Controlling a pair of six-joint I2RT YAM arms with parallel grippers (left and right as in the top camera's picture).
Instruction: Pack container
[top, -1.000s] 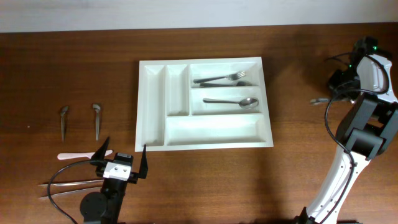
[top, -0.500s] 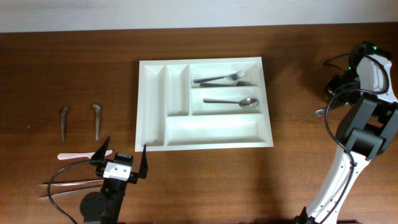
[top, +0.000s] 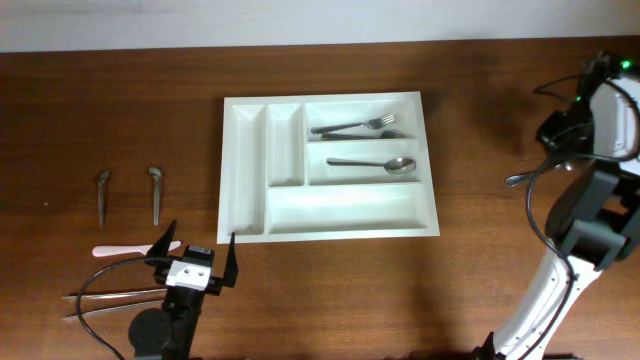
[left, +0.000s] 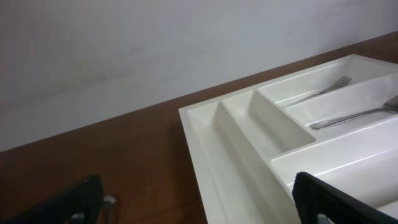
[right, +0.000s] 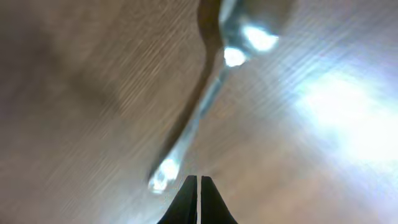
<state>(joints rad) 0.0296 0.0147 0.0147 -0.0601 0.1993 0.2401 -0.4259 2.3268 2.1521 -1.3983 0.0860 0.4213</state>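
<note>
The container (top: 250, 170), a white tray with several compartments, lies mid-table. It holds a fork (top: 355, 126) in its top right compartment and a spoon (top: 375, 162) in the one below. My left gripper (top: 197, 248) stands open just off the tray's near left corner, with nothing between its fingers. The left wrist view shows the container (left: 249, 118) ahead and to the right, between the open jaws of my left gripper (left: 199, 208). My right gripper (right: 198, 180) is shut and holds nothing. A metal spoon (right: 205, 93) lies on the wood just past its tips. That spoon (top: 517, 179) is far right in the overhead view.
Two small metal utensils (top: 102, 195) (top: 155, 193) lie at the far left. A pale plastic utensil (top: 125, 250) and long thin metal pieces (top: 110, 298) lie beside my left arm. The right arm (top: 590, 150) stands at the table's right edge.
The right arm has swung towards the right edge of the view. The spoon beside it now lies a little nearer the table's front. The left arm has not moved.
</note>
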